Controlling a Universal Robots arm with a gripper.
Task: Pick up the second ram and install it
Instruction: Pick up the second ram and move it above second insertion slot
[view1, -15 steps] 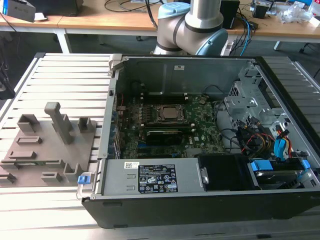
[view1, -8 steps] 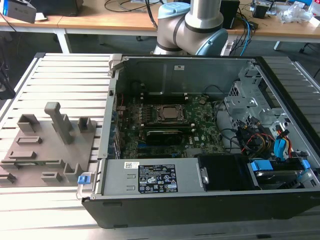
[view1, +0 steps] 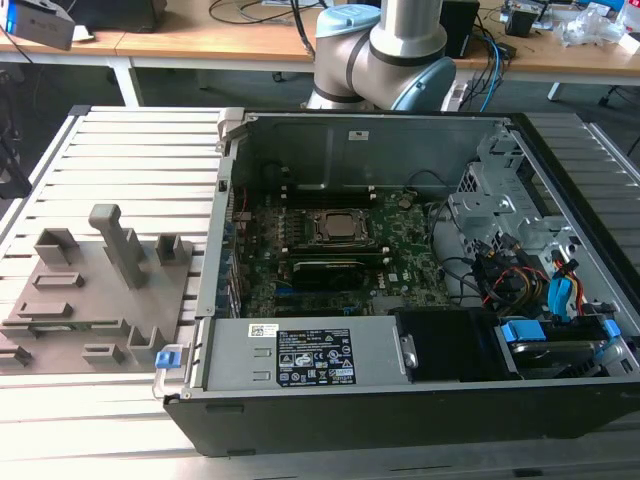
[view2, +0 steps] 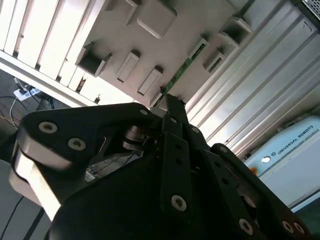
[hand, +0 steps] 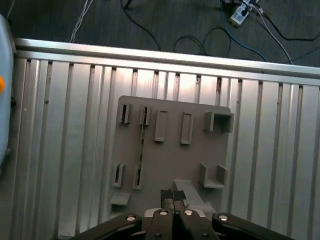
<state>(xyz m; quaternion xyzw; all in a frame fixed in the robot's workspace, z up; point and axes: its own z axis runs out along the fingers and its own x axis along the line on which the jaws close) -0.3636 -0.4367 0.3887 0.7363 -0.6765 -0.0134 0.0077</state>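
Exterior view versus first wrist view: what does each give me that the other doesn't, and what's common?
Exterior view: the open computer case with its motherboard, and the arm. First wrist view: the gripper, jaws shut and empty, and the second ram standing on edge in its slots. Shared: the grey holder and the slatted table.

My arm (view1: 402, 40): silver tube, pale blue joint caps (view1: 345, 28). My gripper (hand: 172, 195): black linkage bars, round silver screw heads (view2: 178, 202), pale grey housing (view2: 27, 155) behind.
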